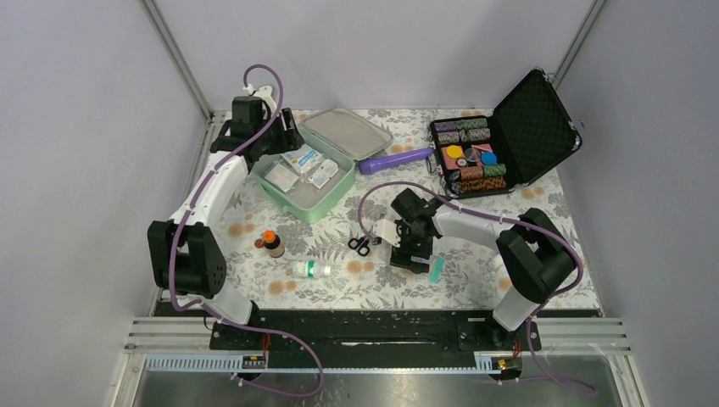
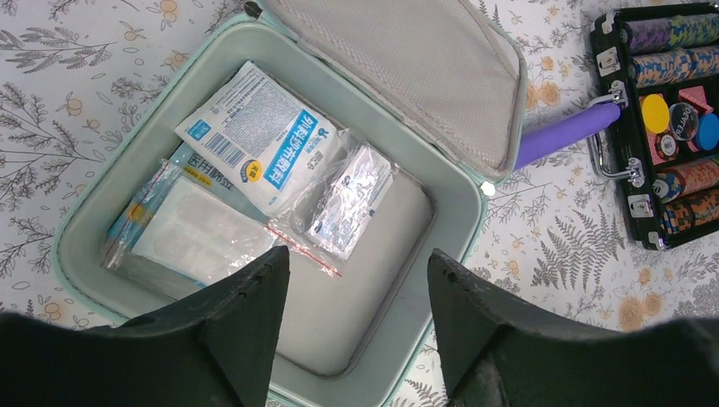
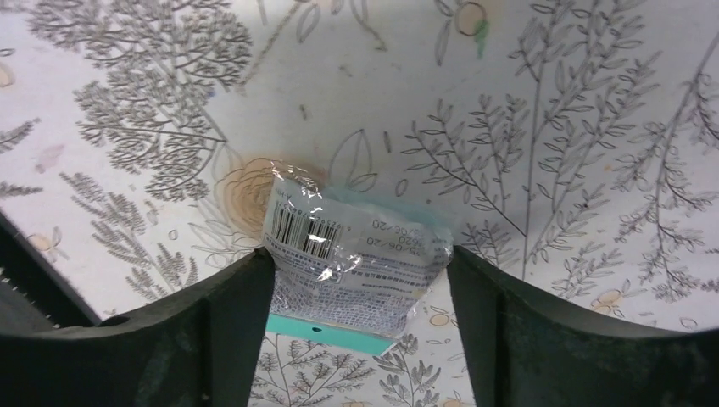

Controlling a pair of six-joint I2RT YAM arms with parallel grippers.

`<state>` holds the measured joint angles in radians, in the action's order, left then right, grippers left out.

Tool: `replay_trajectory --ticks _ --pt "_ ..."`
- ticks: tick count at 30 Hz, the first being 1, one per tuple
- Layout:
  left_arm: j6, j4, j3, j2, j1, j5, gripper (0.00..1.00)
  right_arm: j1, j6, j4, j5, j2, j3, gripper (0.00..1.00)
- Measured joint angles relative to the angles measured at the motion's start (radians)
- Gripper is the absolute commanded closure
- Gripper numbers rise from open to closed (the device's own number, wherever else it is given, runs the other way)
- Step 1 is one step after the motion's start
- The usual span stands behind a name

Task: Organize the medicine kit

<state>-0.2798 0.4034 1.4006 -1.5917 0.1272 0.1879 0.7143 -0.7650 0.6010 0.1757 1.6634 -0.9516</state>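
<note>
The medicine kit (image 1: 292, 200) (image 2: 462, 203) is a mint-green, rounded-square hinged case. It lies open at the rear left of the tabletop (image 1: 373, 288), its grey-lined lid tipped back. Sealed packets (image 2: 254, 136) overlap inside, covering part of its grey floor.

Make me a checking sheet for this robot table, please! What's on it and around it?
Surface: flowery table cover, flat.
Job's things: mint-green medicine kit open, with packets inside. Still outside it: brown bottle upright, white bottle lying down, scissors, sealed packet.
Clutter: black case of colourful chips, open; purple tube beside the kit's lid.
Hands: left hand open and empty above the kit. Right hand has a finger on each side of the sealed packet; grip unclear.
Cables: purple cables loop along both arms.
Surroundings: grey walls, metal frame; nothing else seen.
</note>
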Motion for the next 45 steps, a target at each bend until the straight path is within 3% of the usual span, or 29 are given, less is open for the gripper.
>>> replay_trajectory --ticks 10,18,26,30,39,45 --pt "-0.008 -0.001 0.000 0.002 0.045 0.012 0.39 -0.013 0.030 -0.023 -0.087 0.017 -0.043 0.45" --pt "-0.010 -0.023 -0.002 0.002 0.024 0.122 0.37 -0.126 0.148 0.028 -0.016 0.023 -0.380 0.47" --pt "-0.005 -0.385 -0.189 0.081 0.023 0.420 0.35 -0.205 0.525 -0.060 0.085 0.099 -0.736 0.44" --pt "0.023 -0.520 -0.197 0.085 0.063 0.525 0.34 -0.234 0.700 -0.134 0.132 0.167 -0.850 0.44" --pt "0.116 -0.623 -0.112 0.008 0.166 0.640 0.35 -0.305 1.012 -0.288 0.263 0.258 -0.953 0.45" --pt "0.133 -0.639 -0.055 -0.082 0.187 0.639 0.50 -0.316 1.100 -0.343 0.317 0.294 -0.977 0.46"
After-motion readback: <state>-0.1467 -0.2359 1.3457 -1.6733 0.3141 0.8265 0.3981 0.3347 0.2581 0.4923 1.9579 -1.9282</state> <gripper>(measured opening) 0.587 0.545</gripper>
